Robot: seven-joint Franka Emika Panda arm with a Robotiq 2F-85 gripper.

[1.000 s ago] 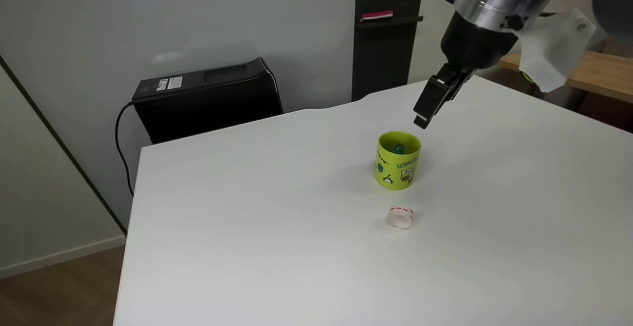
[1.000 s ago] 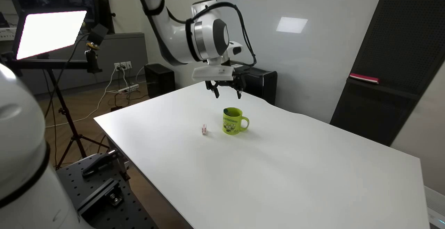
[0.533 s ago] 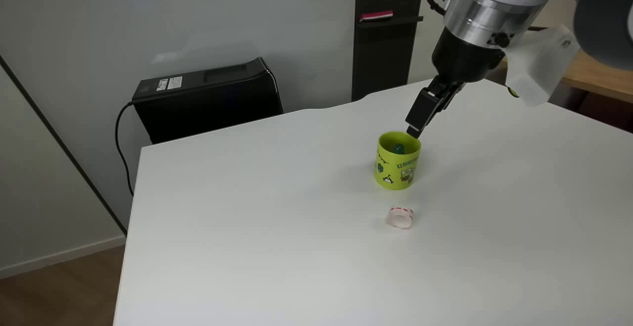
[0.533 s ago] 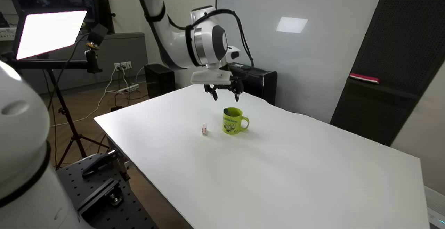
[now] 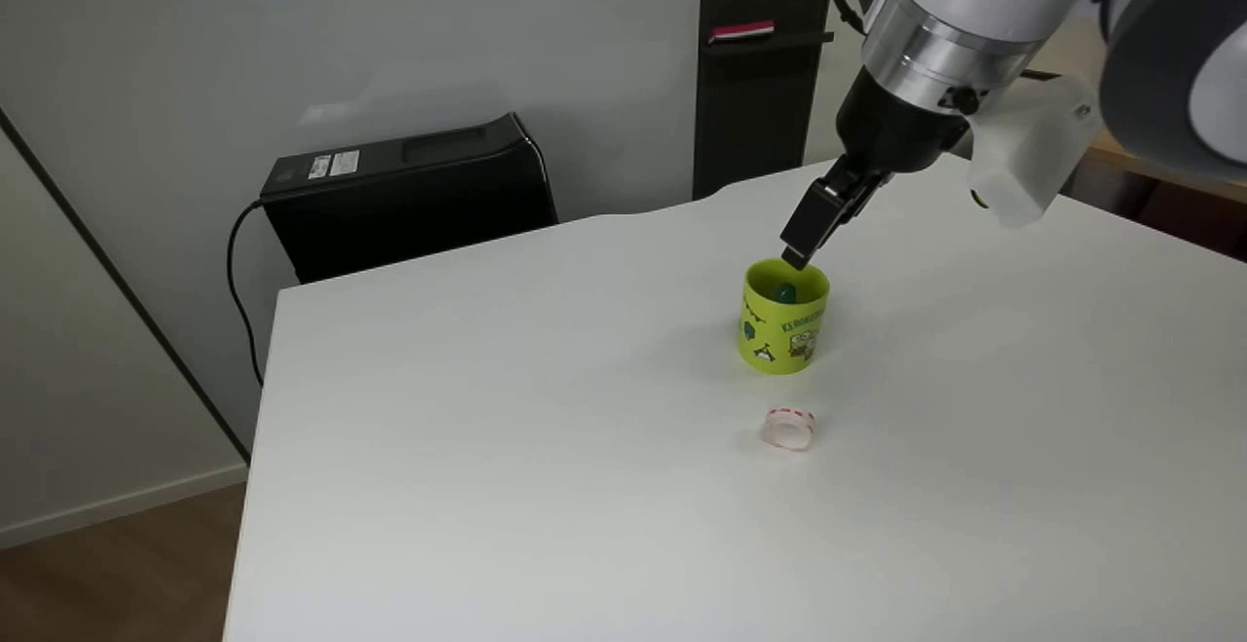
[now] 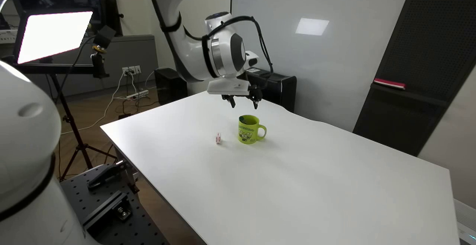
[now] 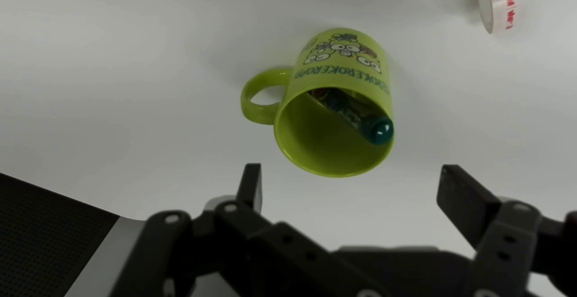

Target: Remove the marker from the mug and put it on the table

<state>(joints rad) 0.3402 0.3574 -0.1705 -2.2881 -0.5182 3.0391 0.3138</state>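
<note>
The lime-green mug (image 5: 779, 340) stands upright on the white table (image 5: 507, 447); it also shows in an exterior view (image 6: 246, 133) and in the wrist view (image 7: 336, 69), with its handle on the left there. The dark green marker (image 7: 347, 110) leans inside the mug, its rounded teal end against the rim on the right in the wrist view. Only that end of the marker shows in an exterior view (image 5: 785, 293). My gripper (image 6: 244, 106) is open and empty, above the mug and a little behind it in that view. In the wrist view the spread fingertips (image 7: 350, 171) lie either side of the mug's lower rim.
A small roll of clear tape with red print (image 5: 789, 430) lies on the table near the mug, also in the wrist view (image 7: 502, 6). A black box-shaped unit (image 5: 409, 194) stands beyond the table edge. A light panel on a tripod (image 6: 55, 36) stands off the table.
My gripper has come lower and moved left over the mug in an exterior view, staying open. The mug, the marker and the tape roll have not moved.
</note>
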